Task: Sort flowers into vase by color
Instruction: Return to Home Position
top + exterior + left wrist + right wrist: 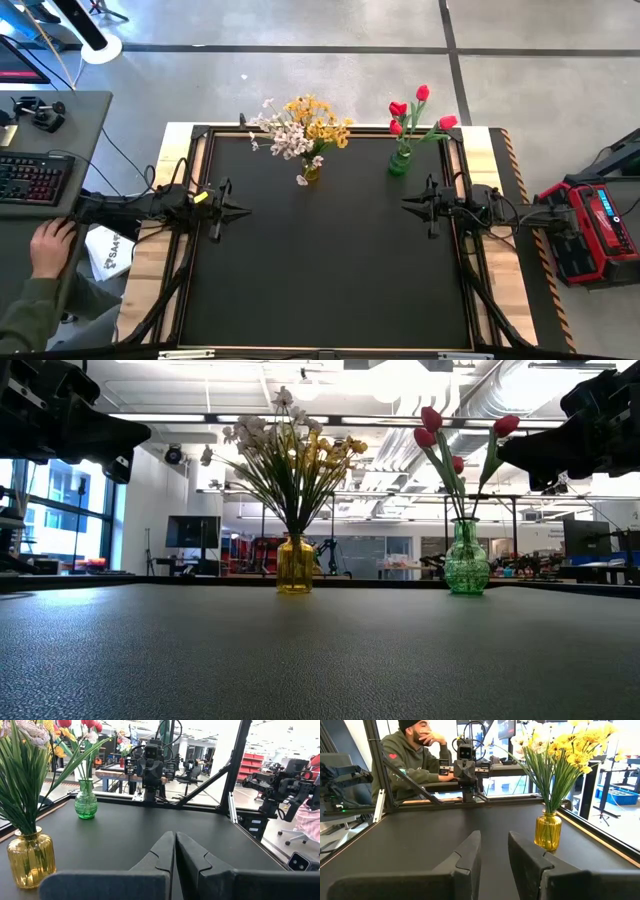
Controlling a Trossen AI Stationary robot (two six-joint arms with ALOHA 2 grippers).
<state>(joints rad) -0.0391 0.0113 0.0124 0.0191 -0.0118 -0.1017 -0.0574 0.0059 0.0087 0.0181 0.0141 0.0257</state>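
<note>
The white and yellow flowers (300, 128) stand in the yellow vase (312, 172) and the red flowers (418, 110) in the green vase (400, 162), both at the far edge of the table (320, 280), stems upright and fanning at the top; no stem lies on the tabletop, so the sorting looks done. The left gripper (240, 210) hangs at the left side, fingers pressed together with only a hairline slit between them, holding nothing; the right gripper (408, 203) hangs at the right side, fingers a narrow gap apart, also empty; the two point at each other across the bare middle. Both vases lie off that line, toward the far edge, the yellow vase nearer the left arm, the green vase nearer the right; so I judge that drawing each arm back to rest needs no path past the blossoms, provided neither swings toward the far edge.
</note>
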